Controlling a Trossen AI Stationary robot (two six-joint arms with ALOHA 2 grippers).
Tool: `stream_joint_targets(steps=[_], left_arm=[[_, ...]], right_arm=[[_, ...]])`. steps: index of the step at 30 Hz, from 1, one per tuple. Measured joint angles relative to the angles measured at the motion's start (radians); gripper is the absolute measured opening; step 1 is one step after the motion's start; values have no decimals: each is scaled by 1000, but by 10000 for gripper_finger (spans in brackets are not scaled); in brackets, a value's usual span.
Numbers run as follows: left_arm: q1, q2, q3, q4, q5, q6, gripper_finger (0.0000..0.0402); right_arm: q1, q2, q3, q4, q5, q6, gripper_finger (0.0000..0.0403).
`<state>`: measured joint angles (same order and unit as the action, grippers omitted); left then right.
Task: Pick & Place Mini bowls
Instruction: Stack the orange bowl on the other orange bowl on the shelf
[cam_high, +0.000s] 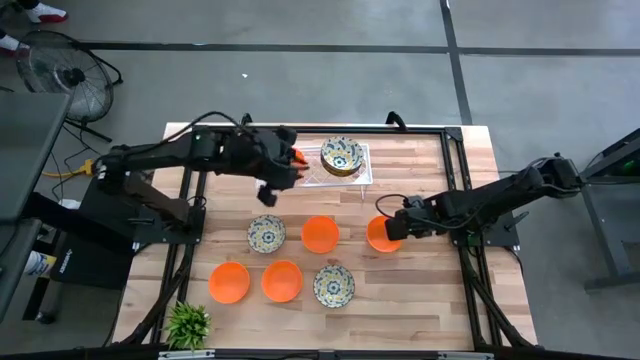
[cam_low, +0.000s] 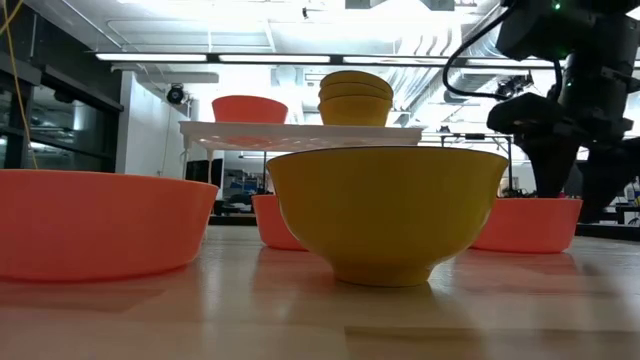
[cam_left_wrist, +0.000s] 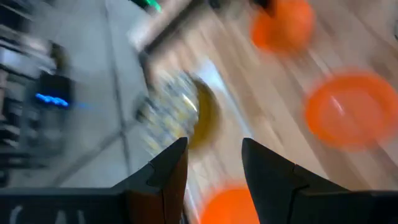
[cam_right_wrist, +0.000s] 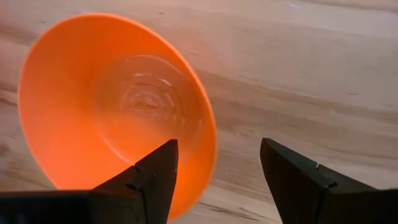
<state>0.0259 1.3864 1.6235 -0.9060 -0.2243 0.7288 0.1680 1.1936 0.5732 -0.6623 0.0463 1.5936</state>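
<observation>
Several mini bowls stand on the wooden table: orange ones (cam_high: 320, 234) (cam_high: 229, 282) (cam_high: 282, 281) and patterned ones (cam_high: 266, 234) (cam_high: 334, 285). The white tray (cam_high: 362, 175) at the far middle carries a stack of patterned bowls (cam_high: 342, 155) and an orange bowl (cam_high: 298, 155). My left gripper (cam_high: 283, 170) is open and empty, above the tray's left end; in its wrist view (cam_left_wrist: 214, 168) the stack (cam_left_wrist: 180, 115) lies ahead. My right gripper (cam_right_wrist: 217, 180) is open at another orange bowl (cam_high: 380, 233), one finger over its inside, one outside its rim (cam_right_wrist: 208, 134). My right gripper stands astride the right rim of the orange bowl, which rests on the table. Whether either finger touches the bowl, I cannot tell. My left gripper touches nothing.
A small green plant (cam_high: 187, 322) stands at the table's near left corner. Bare wood lies to the right of the right gripper's bowl and along the near right side. In the low view a patterned bowl (cam_low: 388, 210) stands close in front.
</observation>
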Motion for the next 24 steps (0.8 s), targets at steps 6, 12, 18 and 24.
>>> stream_joint_targets(steps=[6,12,18,24], left_arm=[[2,-111,-111,18,0,31,149],[23,-156,-166,94,41,48,149],[22,-154,-182,95,86,60,149],[20,-153,-180,101,139,63,149]], right_arm=[[0,7,0,1,0,44,214],[0,35,0,14,-49,59,180],[0,44,0,29,-42,80,119],[0,44,0,26,-23,90,48]])
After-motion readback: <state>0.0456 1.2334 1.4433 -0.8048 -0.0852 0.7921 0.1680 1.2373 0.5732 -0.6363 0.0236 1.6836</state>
